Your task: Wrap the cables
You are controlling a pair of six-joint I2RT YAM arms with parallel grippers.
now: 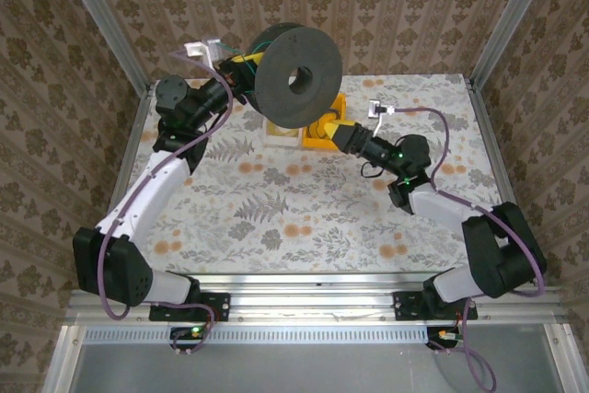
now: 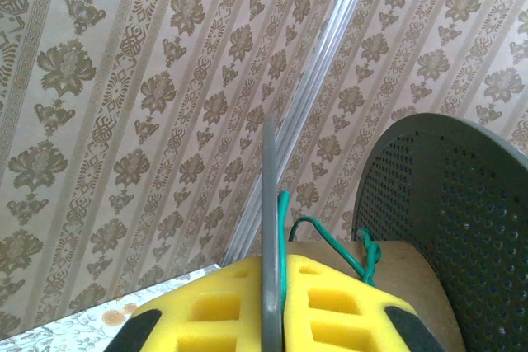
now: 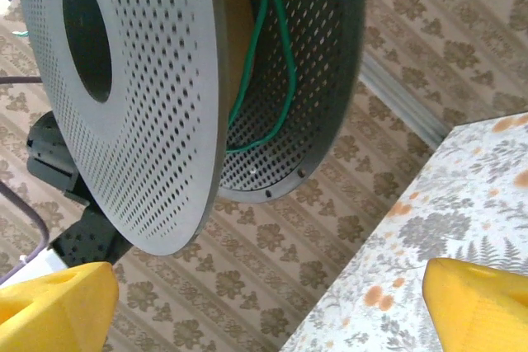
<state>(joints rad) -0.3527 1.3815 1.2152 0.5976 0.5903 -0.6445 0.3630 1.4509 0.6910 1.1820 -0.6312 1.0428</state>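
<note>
left gripper [image 2: 271, 286] squeezed shut on the thin grey rim of the spool [image 1: 296, 80], green cable [image 2: 289, 228] caught right beside it, looping loosely round the core, right gripper [image 3: 264, 290] spread wide just beneath, flowery table [image 1: 276, 227] underneath

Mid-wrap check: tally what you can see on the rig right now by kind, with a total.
Robot arms: 2 (left arm, right arm)
Black perforated spool: 1
Green cable: 1 that I can make out
Total: 4
</note>
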